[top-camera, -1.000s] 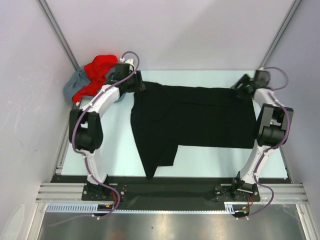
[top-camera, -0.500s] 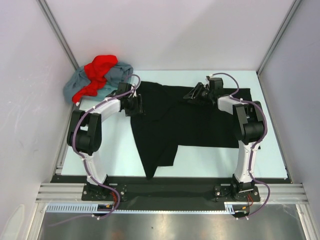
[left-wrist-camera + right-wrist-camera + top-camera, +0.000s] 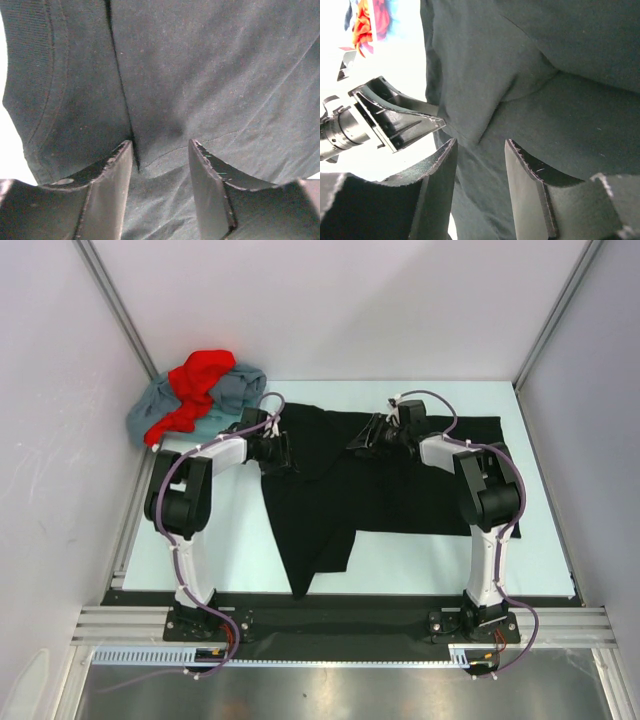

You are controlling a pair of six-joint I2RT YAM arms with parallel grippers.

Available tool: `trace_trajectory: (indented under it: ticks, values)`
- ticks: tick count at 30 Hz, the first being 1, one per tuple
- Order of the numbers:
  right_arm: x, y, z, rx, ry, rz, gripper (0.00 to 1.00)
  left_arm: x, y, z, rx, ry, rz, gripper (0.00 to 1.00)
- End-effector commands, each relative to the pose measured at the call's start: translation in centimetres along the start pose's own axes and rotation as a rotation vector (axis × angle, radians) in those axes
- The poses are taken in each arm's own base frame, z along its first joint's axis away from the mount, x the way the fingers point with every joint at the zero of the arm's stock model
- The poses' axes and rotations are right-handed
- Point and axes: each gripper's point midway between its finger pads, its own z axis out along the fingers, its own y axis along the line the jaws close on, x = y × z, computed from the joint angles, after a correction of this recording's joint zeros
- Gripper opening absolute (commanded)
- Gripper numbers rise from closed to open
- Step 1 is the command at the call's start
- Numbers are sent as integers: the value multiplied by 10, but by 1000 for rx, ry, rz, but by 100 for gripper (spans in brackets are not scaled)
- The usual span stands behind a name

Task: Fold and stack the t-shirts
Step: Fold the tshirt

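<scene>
1. The black shirt (image 3: 400, 490) lies spread on the table (image 3: 230, 540), under both of your grippers. One long flap of it trails back toward the arm bases, on the near side of the left gripper (image 3: 278, 452).
2. Your left gripper sits low over the shirt's left edge. Its fingers (image 3: 107, 185) stand apart, with black cloth showing across the whole gap, so nothing is pinched. A crease runs in from straight ahead and ends at the inner tip of the left-hand finger.
3. Just left of those fingers you can see a ribbed, stitched edge of the shirt, and bare table beyond it.
4. Your right gripper (image 3: 362, 437) is over the far middle of the shirt, pointing toward the left gripper. Its fingers (image 3: 530, 185) are also spread, with cloth filling the space between them. A raised fold sits just ahead of the tips, and I cannot tell whether the pads touch the fabric.
5. The two grippers face each other across the shirt, near but apart.
6. Beyond the left gripper and to its left, the red shirt (image 3: 200, 375) lies bunched on top of the grey-blue shirt (image 3: 240, 388). They make a heap in the far left corner, near the black shirt's corner.
</scene>
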Motion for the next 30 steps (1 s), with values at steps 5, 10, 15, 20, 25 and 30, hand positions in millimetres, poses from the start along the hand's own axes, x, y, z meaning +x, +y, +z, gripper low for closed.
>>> trace_trajectory:
  ticks: [5,10,15,20,25,30]
  values:
    - [13,1,6,-13,39,-2,48,-20,-2,-17,-34,-71,16,59]
    - [16,-1,12,-11,53,13,47,-10,-15,-7,57,-26,-45,32]
    - [22,-1,20,-20,71,30,34,-49,-33,-33,60,-155,-31,1]
    - [29,5,34,-39,72,71,15,-116,-51,-61,42,-328,10,0]
    - [28,7,47,-54,42,126,12,-146,-59,-55,52,-372,15,0]
    - [20,7,55,-71,-1,200,16,-168,-65,-45,77,-418,33,0]
